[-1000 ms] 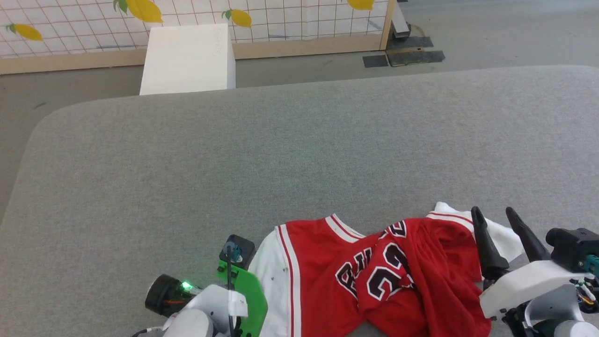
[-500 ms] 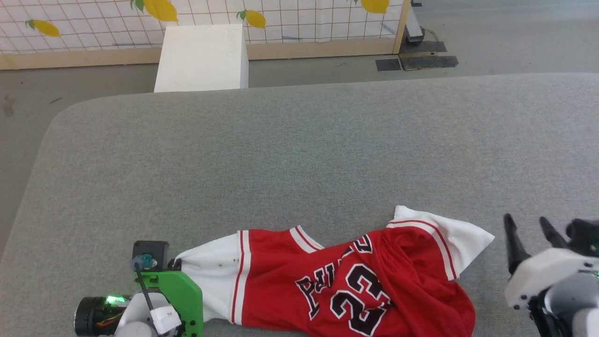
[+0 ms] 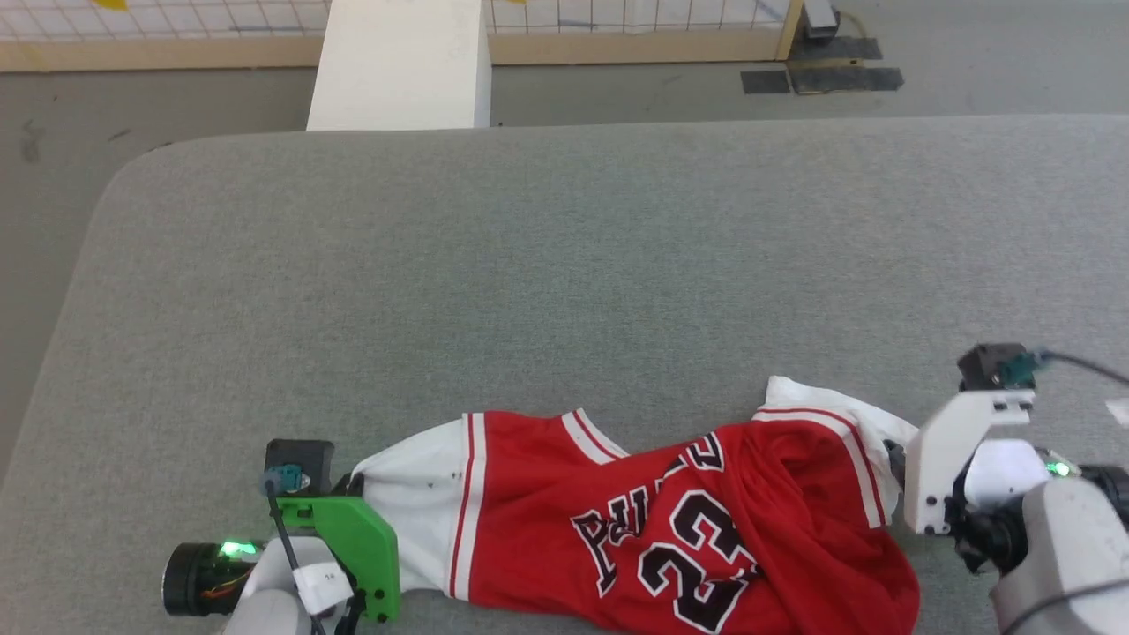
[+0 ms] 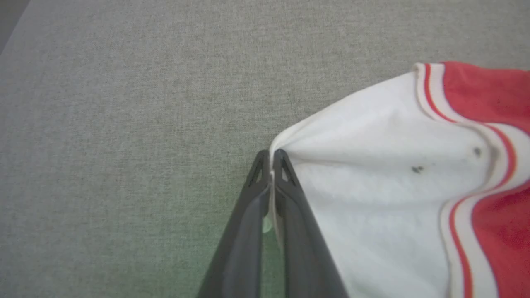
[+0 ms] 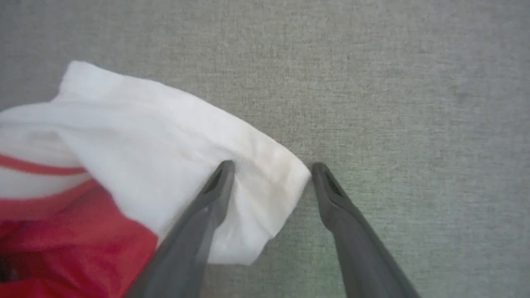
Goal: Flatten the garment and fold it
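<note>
The red jersey [image 3: 670, 538] lies rumpled along the near edge of the tabletop [image 3: 564, 265], with broad grey surface beyond. The left pincer [image 4: 272, 159] is clamped on one white sleeve [image 4: 372, 186] at its tip. The right pincer [image 5: 272, 167] gapes wide astride the other sleeve [image 5: 165, 124] at its hem.

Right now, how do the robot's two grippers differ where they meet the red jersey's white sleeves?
On the left gripper the dark fingers are shut, pinching the edge of one white sleeve of the red thin-fabric jersey; on the right gripper they stand wide apart, the other sleeve unclamped between them. The left wrist carries a green bracket, the right a white bracket. Both work low over the grey fabric surface.
</note>
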Available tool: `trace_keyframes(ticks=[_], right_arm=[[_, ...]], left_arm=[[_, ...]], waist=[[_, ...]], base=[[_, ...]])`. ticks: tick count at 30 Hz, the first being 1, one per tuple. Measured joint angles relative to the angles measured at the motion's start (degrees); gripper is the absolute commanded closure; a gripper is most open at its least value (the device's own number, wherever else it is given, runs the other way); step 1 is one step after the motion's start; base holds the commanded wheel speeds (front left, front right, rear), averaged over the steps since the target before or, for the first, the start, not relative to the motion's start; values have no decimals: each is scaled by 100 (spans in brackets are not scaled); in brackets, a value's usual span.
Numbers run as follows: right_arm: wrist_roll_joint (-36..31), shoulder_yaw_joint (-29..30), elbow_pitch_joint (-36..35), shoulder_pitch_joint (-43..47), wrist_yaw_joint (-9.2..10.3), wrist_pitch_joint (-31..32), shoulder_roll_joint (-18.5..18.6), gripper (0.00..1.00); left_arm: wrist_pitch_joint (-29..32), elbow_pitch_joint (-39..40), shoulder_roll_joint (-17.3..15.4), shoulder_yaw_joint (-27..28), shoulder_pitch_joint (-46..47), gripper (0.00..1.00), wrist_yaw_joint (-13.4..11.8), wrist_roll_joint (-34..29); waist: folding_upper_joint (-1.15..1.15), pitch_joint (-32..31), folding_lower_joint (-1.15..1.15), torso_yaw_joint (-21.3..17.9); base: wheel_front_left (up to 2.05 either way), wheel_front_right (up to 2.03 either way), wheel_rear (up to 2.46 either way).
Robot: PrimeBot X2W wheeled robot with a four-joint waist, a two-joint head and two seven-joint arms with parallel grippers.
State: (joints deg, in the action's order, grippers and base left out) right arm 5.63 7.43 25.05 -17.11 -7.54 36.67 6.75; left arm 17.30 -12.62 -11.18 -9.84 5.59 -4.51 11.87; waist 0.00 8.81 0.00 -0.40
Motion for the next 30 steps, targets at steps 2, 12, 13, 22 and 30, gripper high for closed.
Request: trace_keyframes(ticks=[2, 12, 13, 22, 30], right_arm=[[60, -197, 36, -166, 0, 545, 124, 41], [493, -783, -293, -289, -2, 1438, 521, 100], [515, -820, -334, -291, -3, 1459, 560, 100], [522, -937, -1070, -1134, -2, 1089, 1438, 100], [388, -1025, -1120, -2732, -3, 598, 1906, 100]], left_arm=[[0, -24, 4, -18, 38, 100, 26, 23], [51, -58, -69, -82, 152, 100, 263, 134], [52, -41, -94, -91, 199, 100, 322, 156], [247, 405, -791, -169, 1380, 100, 1006, 333], [159, 432, -1149, 43, 3197, 100, 1105, 493]], waist=[[0, 39, 0, 44], [0, 99, 0, 69], [0, 104, 0, 69], [0, 238, 0, 79], [0, 657, 0, 33]], base=[[0, 0, 0], [0, 0, 0], [0, 0, 0], [0, 0, 0], [0, 0, 0]])
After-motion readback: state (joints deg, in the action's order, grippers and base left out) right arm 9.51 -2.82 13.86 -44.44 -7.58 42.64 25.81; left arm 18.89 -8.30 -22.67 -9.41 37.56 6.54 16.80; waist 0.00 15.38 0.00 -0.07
